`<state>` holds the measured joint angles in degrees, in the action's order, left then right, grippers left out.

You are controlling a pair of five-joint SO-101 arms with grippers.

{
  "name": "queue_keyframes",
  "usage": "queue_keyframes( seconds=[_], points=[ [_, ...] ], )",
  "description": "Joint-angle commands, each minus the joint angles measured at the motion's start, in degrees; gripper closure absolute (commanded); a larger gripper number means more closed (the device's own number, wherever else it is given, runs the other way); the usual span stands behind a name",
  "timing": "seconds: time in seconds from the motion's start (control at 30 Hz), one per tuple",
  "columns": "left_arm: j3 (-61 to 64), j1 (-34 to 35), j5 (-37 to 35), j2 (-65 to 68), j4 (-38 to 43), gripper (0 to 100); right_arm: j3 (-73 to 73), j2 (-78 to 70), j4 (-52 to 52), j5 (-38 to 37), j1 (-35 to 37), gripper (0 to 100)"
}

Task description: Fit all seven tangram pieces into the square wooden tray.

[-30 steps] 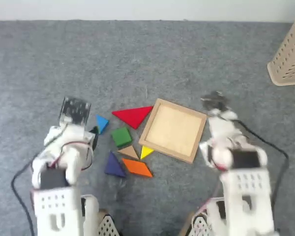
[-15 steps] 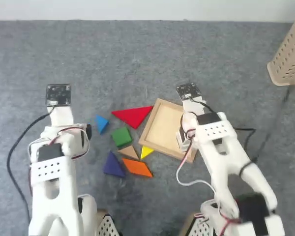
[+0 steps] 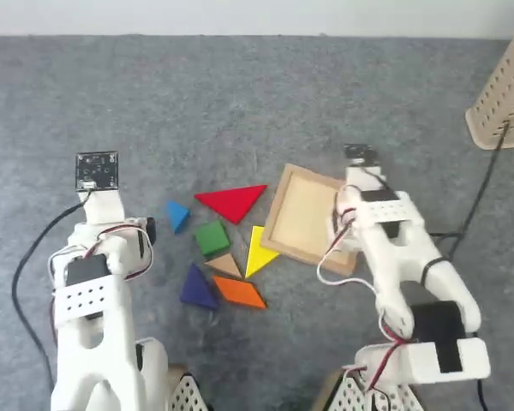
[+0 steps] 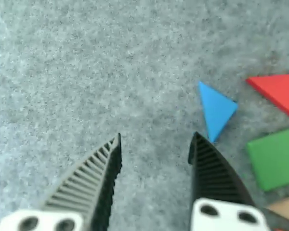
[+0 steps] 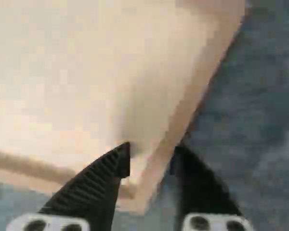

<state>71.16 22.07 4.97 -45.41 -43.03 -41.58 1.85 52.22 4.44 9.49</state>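
Right wrist view: the right claw (image 5: 151,146) was pinching the tray (image 5: 207,82) rim, one finger inside, one outside. The left claw (image 4: 156,135) sat spread, blue triangle (image 4: 216,109) just past its tip. Looked like tray positioning; next I'd grab that triangle.

R pincer (image 3: 341,227) at wooden tray (image 3: 301,212) rim, mostly under its arm. Across tray from it, on carpet (image 3: 240,103): yellow tri (image 3: 259,248) just beside tray, red tri (image 3: 231,201), green sq (image 3: 211,237), tan tri (image 3: 225,264), orange parallelogram (image 3: 240,293), purple tri (image 3: 197,287). Blue tri (image 3: 178,214) near L pincer (image 3: 150,229), betw. it & red tri. Basket (image 3: 505,94) well apart from R pincer.
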Motion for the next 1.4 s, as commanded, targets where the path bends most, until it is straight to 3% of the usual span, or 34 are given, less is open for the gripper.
queue_keyframes(
  seconds=[0.0,0.3,0.87,1.13,1.37],
  points=[
    [-0.04,0.18,-0.88,0.00,1.23,78,1.32,-0.66,-2.77,0.00,-5.67,97.1],
    [-0.04,0.18,-0.88,0.35,1.14,78,7.30,-1.27,-0.92,-5.27,-13.23,97.3],
    [1.01,0.09,-0.88,0.09,1.41,78,9.05,-1.01,1.71,-16.70,-17.98,97.1],
    [1.10,0.09,-0.88,0.09,1.41,78,6.42,-0.66,1.63,-18.02,-12.09,97.3],
    [1.10,0.09,-0.88,0.09,1.41,78,4.75,-0.57,1.89,-26.55,-11.12,97.4]
  ],
)
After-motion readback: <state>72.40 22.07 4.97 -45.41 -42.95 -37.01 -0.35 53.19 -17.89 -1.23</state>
